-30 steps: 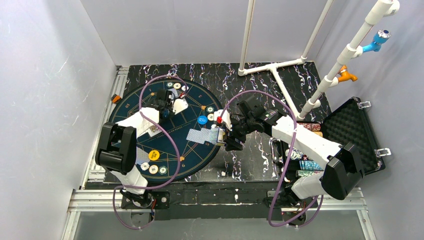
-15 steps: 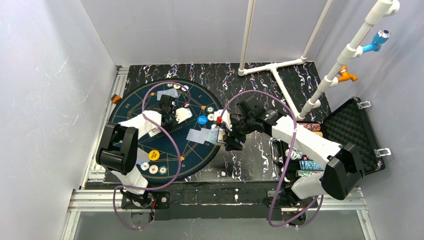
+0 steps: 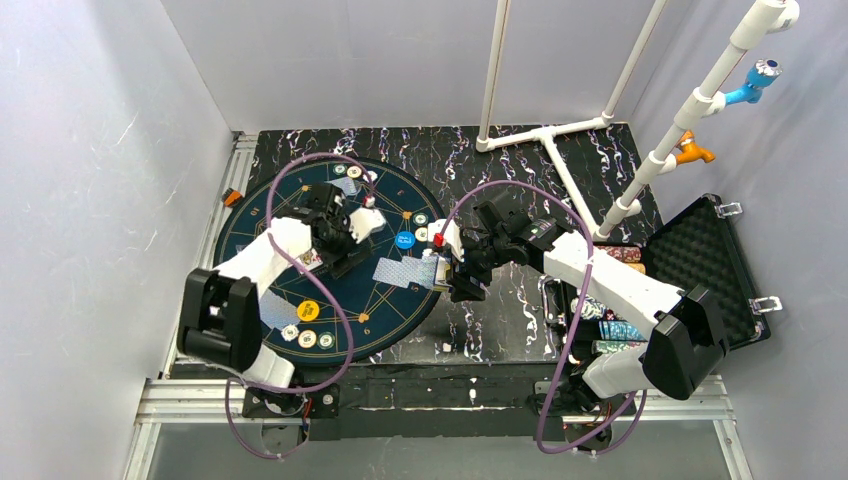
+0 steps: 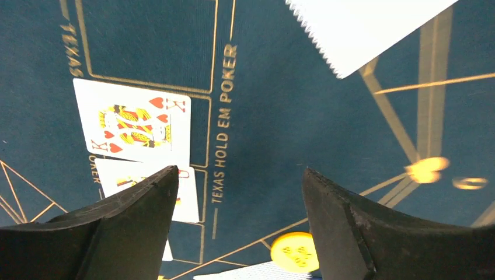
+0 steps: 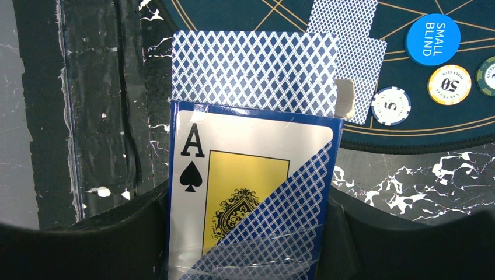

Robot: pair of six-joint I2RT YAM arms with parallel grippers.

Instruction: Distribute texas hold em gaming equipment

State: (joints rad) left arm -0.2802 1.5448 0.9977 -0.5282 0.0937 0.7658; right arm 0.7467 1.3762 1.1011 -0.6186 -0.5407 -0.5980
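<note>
Mat [image 4: 280,87] matt ribbed cloth; card box [image 5: 251,192] glossy, film-wrapped; tabletop [image 5: 420,181] shiny marbled black, scuffed.

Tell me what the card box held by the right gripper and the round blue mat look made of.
Card box: likely glossy printed cardboard, with shiny crinkled clear film, probably plastic, over its lower part. Mat: seemingly matte woven cloth on top; a fine ribbed weave shows between the gold printed lines.
</note>
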